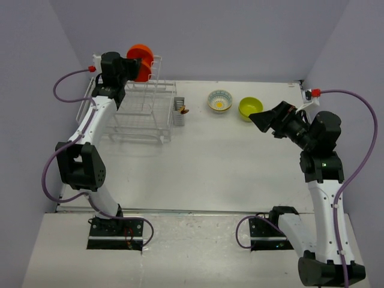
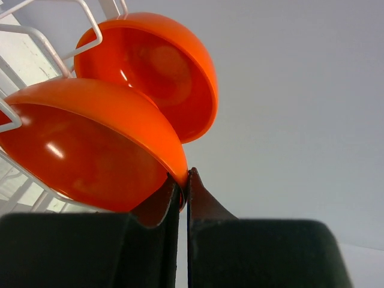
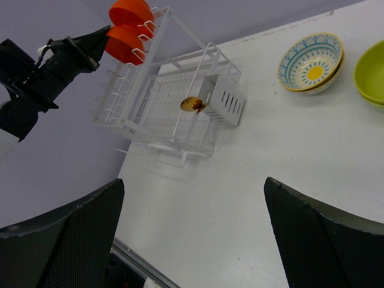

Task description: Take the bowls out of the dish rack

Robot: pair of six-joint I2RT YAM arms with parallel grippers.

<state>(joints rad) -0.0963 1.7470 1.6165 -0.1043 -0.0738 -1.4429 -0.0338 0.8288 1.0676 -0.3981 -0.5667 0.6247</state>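
Currently gripped: left gripper [image 2: 184, 180] clamped on the rim of the near orange bowl [image 2: 90, 144] — bowl wall pinched between the fingers.
Bowl position: on edge in the top slots of the dish rack [image 1: 144, 114], far-left corner; second orange bowl [image 2: 156, 72] just behind it, same tilt.
Direction from hand: in the wrist view the bowl body lies ahead and left of the jaws, with rack wires crossing its far side.
Exit axis: my call — up and out of the wires, not sideways, or the neighbour may get dragged.
Nearer arm: left, already on it; right gripper [image 1: 259, 122] spread wide, empty, well apart from the rack.
Already out: patterned bowl [image 1: 219, 100] and green bowl [image 1: 250, 108], side by side on the table [image 1: 228, 162].
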